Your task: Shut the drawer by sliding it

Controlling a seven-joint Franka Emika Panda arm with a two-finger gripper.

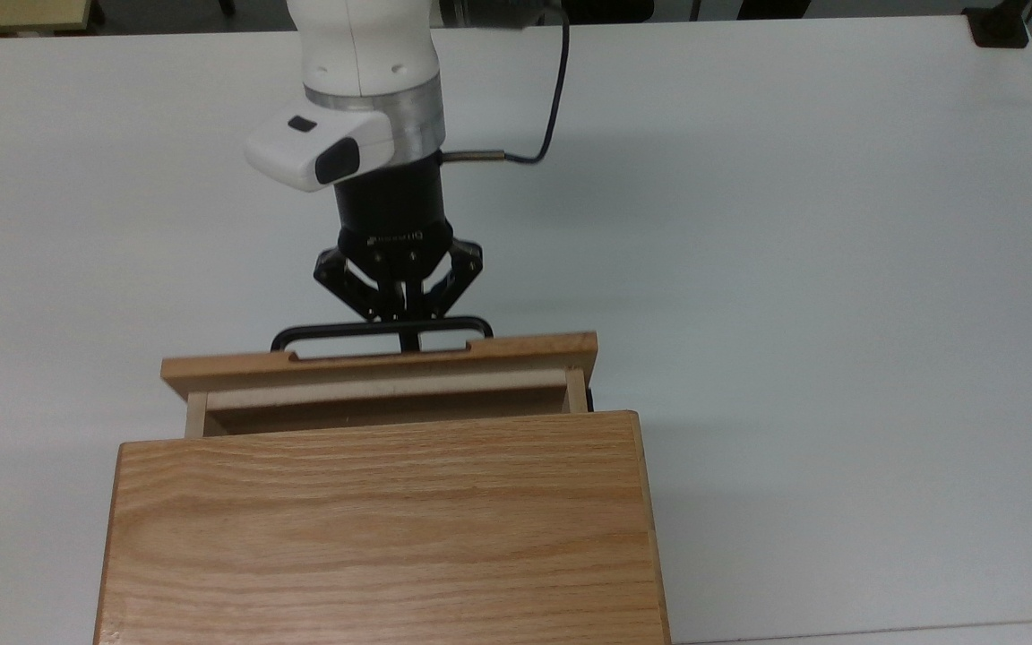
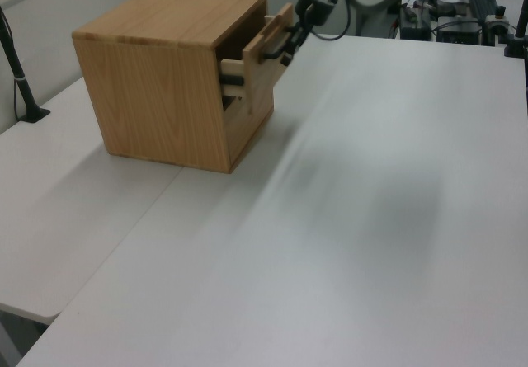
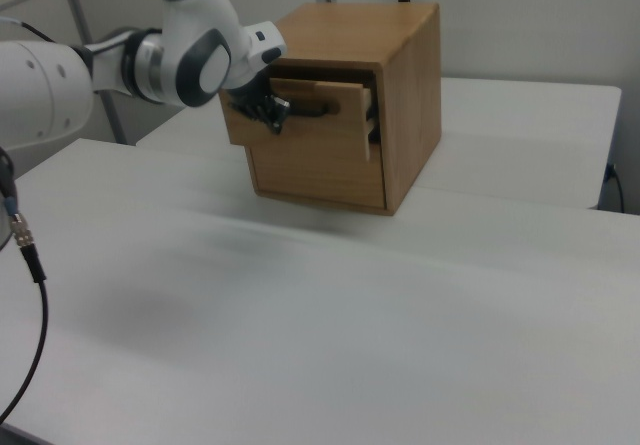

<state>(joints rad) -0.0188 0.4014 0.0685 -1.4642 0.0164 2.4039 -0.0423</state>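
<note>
The light wooden drawer (image 1: 379, 383) with its wide flat front panel sits almost fully inside the larger oak-grained cabinet box (image 1: 382, 528); only a narrow strip of its tray shows between panel and box in the top view. In the left view the drawer (image 2: 266, 41) stands out slightly from the box's upper right corner. Its thin black metal bar handle (image 1: 319, 333) runs across the front panel. The black 2-finger end effector (image 1: 408, 330) meets the bar near its middle, its fingers drawn narrowly together around the handle. The white arm (image 3: 190, 50) reaches in from the right view's left. The box rests on a white desk (image 1: 838, 269).
</note>
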